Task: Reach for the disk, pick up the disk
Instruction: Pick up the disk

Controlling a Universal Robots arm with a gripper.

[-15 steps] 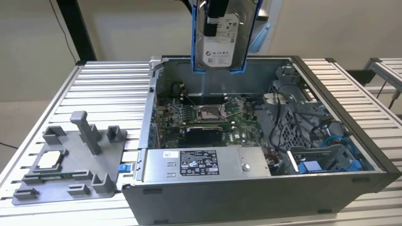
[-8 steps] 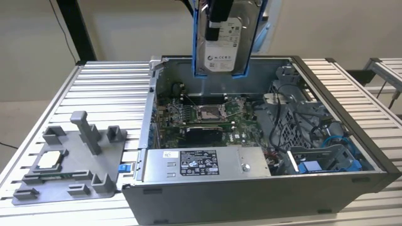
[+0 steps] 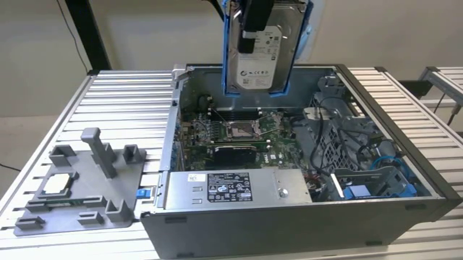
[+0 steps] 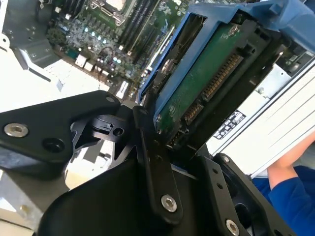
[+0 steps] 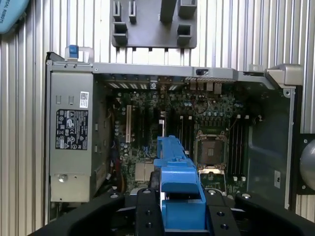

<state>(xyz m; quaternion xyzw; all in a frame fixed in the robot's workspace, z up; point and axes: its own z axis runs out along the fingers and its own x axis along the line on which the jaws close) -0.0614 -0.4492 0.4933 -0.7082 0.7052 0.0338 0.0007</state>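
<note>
The disk (image 3: pixel 266 59) hangs upright, high above the open computer case (image 3: pixel 405 216), its silver face and white label toward the camera and a blue bracket around its edges. My gripper (image 3: pixel 253 38) is shut on it from above, one black finger lying across the label. In the second wrist view the disk's green circuit-board side (image 4: pixel 206 83) sits clamped in my gripper (image 4: pixel 177 142). In the first wrist view the blue bracket (image 5: pixel 179 172) sticks out between the black fingers (image 5: pixel 147 214) of my gripper (image 5: pixel 182 209), over the motherboard.
Below lie the motherboard (image 3: pixel 239 132), the grey power supply (image 3: pixel 231 189) and cables with blue bay parts (image 3: pixel 376 184). A grey fixture (image 3: pixel 87 184) holding a small square chip (image 3: pixel 58 185) sits on the slatted table (image 3: pixel 130 97). A blue sleeve (image 4: pixel 290 196) shows beside the case.
</note>
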